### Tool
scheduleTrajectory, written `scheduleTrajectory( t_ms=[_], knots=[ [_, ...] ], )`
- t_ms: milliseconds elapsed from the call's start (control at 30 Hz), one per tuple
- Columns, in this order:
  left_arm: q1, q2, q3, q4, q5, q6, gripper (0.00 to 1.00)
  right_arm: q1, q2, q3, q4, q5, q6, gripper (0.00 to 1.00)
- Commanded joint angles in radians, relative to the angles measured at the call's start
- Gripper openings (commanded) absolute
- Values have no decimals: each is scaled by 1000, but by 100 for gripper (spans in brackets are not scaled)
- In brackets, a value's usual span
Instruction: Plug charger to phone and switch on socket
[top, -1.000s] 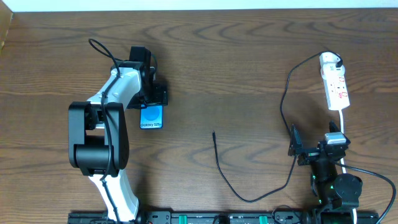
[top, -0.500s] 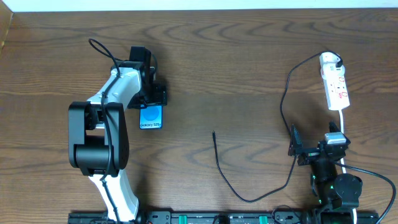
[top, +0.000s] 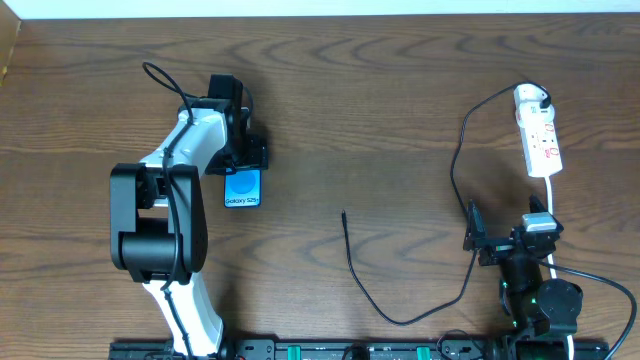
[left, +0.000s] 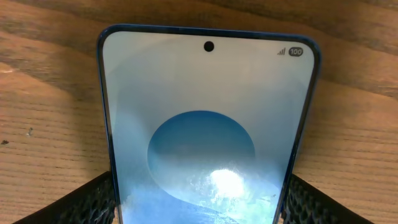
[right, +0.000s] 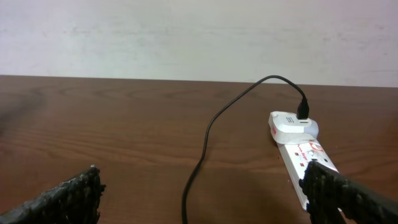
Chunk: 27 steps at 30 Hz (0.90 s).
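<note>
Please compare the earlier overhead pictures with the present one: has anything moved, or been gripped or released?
Nothing has visibly changed. The left gripper stays at the phone, with a finger on either side of it. The right gripper stays open near the socket. The charger's cable lies loose on the table, its tip unplugged.

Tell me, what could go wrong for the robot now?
1. The left fingers flank the phone at its thin edges; it might slip or skid on the table.
2. The charger's plug tip lies flat mid-table, far from the phone; being so thin, it may be hard to pinch.
3. The cable loops close beside the right arm, so a move could snag it and tug the socket.
</note>
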<state>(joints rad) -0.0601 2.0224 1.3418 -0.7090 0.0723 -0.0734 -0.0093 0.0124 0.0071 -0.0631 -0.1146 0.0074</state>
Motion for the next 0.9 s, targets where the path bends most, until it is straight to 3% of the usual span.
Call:
scheduleTrajectory(
  t_ms=[0,467,600,867],
  knots=[
    [3,11,8,-3,-2,9,77,9,-6,-2,-4,4,3,99],
    [3,11,8,-3,-2,9,69,9,-6,-2,-4,4,3,99],
    [3,11,8,-3,-2,9,61,9,-6,-2,-4,4,3,99],
    [3,11,8,-3,-2,9,35,9,-6,-2,-4,4,3,99]
  ],
)
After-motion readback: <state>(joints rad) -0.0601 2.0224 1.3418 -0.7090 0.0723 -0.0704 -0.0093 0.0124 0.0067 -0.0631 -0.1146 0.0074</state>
